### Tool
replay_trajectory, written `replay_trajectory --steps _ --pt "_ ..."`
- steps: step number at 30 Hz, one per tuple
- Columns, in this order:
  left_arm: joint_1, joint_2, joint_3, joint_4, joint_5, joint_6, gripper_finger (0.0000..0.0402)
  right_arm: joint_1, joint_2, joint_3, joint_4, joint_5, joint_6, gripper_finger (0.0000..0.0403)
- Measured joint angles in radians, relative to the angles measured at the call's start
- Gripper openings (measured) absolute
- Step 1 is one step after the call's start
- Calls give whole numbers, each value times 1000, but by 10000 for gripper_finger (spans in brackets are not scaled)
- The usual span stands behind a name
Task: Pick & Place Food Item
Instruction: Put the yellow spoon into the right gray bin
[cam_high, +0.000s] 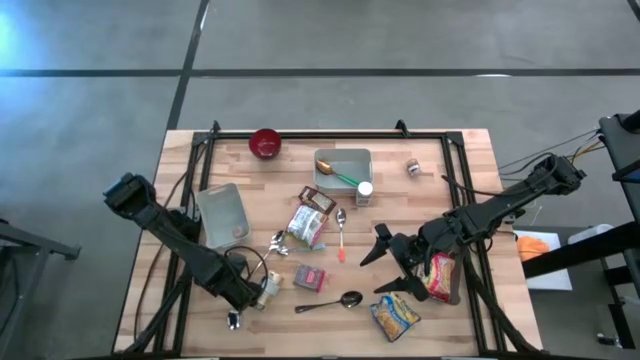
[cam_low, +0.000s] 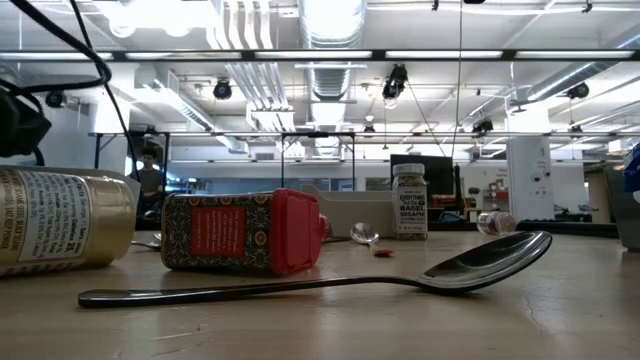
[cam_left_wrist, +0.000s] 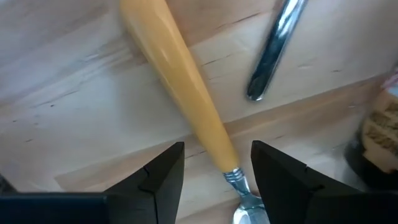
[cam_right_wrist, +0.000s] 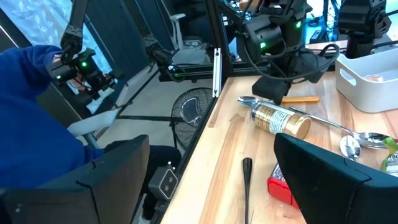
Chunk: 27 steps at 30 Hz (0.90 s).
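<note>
Closing on the wrong article is the main hazard at this moment. The left gripper (cam_left_wrist: 217, 155) is held low over the front-left part of the bench (cam_high: 440, 160), and its fingers (cam_left_wrist: 165, 171) are set about half open on either side of a yellow-handled utensil (cam_left_wrist: 174, 68). A gap is visible on both sides of the handle, so nothing is judged to be gripped. The utensil is not a food item. If the jaws are shut here, cutlery would be lifted instead of food.

The nearest food item is taken to be the gold-labelled jar (cam_high: 270, 287), which lies on its side just beside the left gripper, near the front edge. Being round and lying down, it could be nudged by a finger and rolled toward that edge. The smooth round handle could also slip or turn if pinched off-centre, and a steel spoon handle (cam_left_wrist: 273, 50) lying close by could be knocked.

The right gripper (cam_right_wrist: 211, 143) is held above the front-right area with its jaws spread wide and nothing between them. A yellow snack packet (cam_high: 395, 315) lies near it by the front edge, and a red packet (cam_high: 440, 277) lies partly under the right arm. Which item is intended cannot be told.
</note>
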Motion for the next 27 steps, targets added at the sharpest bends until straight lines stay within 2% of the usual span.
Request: replay_trajectory --steps 9,12,17,18,27 --pt "-5 -2 -57 74 42 -5 179 0 0 0 -1 0 0 343" --pt "-6 -2 -55 67 47 26 139 0 0 0 -1 0 0 343" --pt "-6 -2 -56 70 53 76 34 0 0 0 0 0 0 343" --pt "-6 -2 -56 69 53 85 24 0 0 0 0 0 0 343" --pt "-7 -4 -17 13 24 110 24 0 0 0 0 0 0 343"
